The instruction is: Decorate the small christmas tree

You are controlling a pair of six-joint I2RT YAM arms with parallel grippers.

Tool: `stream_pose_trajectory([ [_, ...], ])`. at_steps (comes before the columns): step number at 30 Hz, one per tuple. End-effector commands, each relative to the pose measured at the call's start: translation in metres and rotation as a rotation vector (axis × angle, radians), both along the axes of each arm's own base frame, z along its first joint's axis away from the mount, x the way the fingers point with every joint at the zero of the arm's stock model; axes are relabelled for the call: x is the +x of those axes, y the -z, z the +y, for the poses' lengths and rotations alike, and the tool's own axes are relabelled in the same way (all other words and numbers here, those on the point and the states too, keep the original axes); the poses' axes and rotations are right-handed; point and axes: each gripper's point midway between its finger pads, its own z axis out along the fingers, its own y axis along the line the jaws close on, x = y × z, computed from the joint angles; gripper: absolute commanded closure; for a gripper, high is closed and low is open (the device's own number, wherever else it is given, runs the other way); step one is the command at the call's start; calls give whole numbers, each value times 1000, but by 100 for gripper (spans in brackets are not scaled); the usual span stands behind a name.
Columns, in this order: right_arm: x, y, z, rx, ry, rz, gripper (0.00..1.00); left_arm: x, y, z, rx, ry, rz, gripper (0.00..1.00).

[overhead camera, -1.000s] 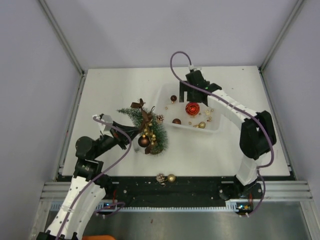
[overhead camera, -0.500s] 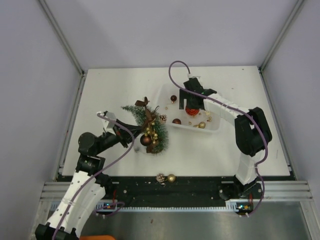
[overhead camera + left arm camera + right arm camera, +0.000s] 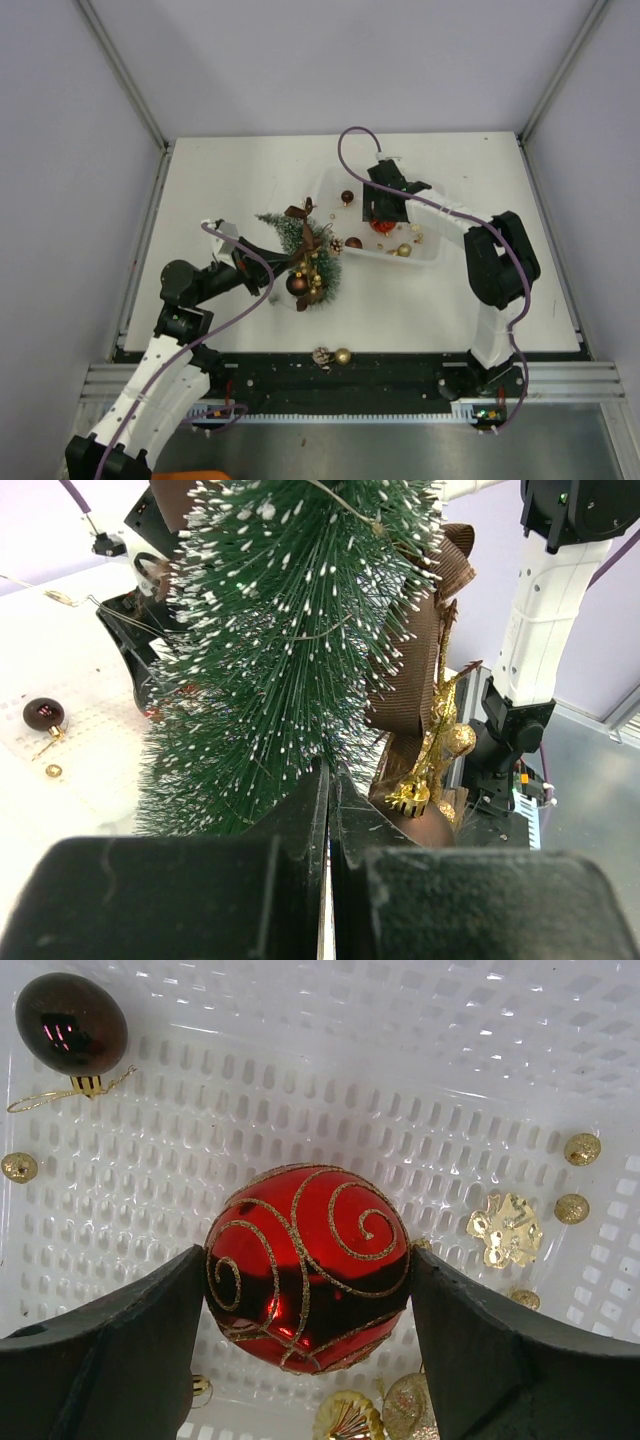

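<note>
Over the table, in the top view, we see the left pincer (image 3: pixel 265 272) clamped on the small christmas tree (image 3: pixel 305 250). The tree juts out ahead of its fingertips and sits just beside the left wall of the white tray (image 3: pixel 430 258). A hanging brown bauble (image 3: pixel 297 284) shows on the tree close to that pincer. The right pincer (image 3: pixel 383 218) is down inside the tray. A pinecone (image 3: pixel 322 355) and a gold ball (image 3: pixel 342 355) lie together well behind both pincers, near the arm bases.

From the left wrist, we see the fingers (image 3: pixel 290 850) pressed almost together with only a hairline between them. Frosted green bristles rise directly above them. Right of the fingers hangs a brown ribbon (image 3: pixel 410 680), with a gold ornament (image 3: pixel 430 770) under it.

From the right wrist, both pads touch the sides of a red bauble (image 3: pixel 305 1260) with gold glitter swirls, so this pincer grips it on the perforated tray floor. A loose dark bauble (image 3: pixel 70 1022) lies ahead and left of the fingers. A gold foil star (image 3: pixel 505 1228) and small gold beads (image 3: pixel 582 1148) lie to the right.
</note>
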Motion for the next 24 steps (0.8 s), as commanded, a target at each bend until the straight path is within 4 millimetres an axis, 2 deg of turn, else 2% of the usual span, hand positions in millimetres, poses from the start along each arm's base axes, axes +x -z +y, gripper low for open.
stream_pose_trajectory([
  [1,10,-6,-1,8,9,-38,31,-8,-27,-1,-32,21,-93,100],
  [4,9,-13,-2,14,7,-53,36,-8,-24,0,-32,17,-88,100],
  [6,11,-28,1,36,0,-84,39,-8,-23,0,-32,16,-86,100],
  [8,14,-57,6,80,-16,-138,40,-9,-22,0,-31,17,-86,100],
  [11,16,-120,19,177,-63,-249,40,-9,-20,0,-33,16,-82,100],
  [14,10,-203,36,314,-148,-392,40,-11,-17,0,-32,21,-78,100],
  [17,-6,-281,53,450,-251,-522,40,-11,-16,0,-35,19,-79,100],
  [21,-42,-355,80,616,-400,-649,40,-12,-15,1,-36,16,-79,100],
  [24,-68,-396,96,731,-488,-719,39,-11,-13,1,-36,13,-74,100],
])
